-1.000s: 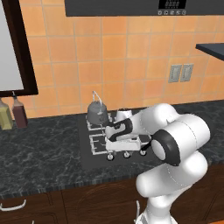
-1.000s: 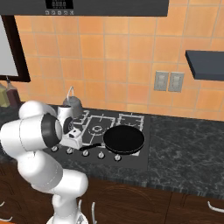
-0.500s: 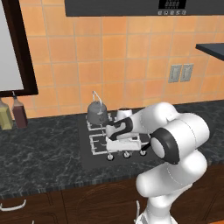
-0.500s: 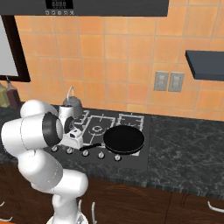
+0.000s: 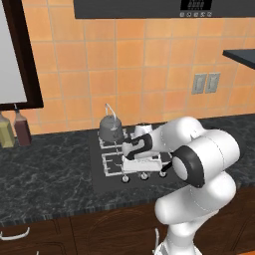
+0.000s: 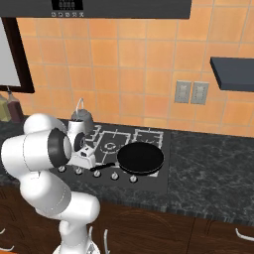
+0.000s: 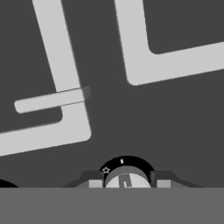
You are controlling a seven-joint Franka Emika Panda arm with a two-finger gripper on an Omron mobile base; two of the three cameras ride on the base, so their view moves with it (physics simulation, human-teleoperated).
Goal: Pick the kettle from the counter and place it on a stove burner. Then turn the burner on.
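Note:
The grey kettle [image 5: 110, 129] [image 6: 82, 119] stands upright on the rear-left stove burner [image 5: 103, 143] [image 6: 95, 131] of the black cooktop. My gripper [image 5: 144, 173] [image 6: 80, 166] [image 7: 126, 180] points down at the cooktop's front row of knobs, well in front of the kettle. In the hand view a round grey knob [image 7: 126, 176] with a dark ring sits between the two fingertips [image 7: 94, 182], which press close on both its sides. Pale grate bars [image 7: 61, 70] lie beyond it. The dark counter [image 5: 45, 174] runs to the left.
A black frying pan [image 6: 141, 158] rests on the right-hand burner, its handle pointing toward my hand. Two bottles [image 5: 21, 129] stand at the far left by the wall. More knobs [image 6: 115, 175] line the cooktop's front edge.
The hand has stayed at the knob row while its fingers have closed in from wide apart onto the knob. The kettle and pan have not moved.

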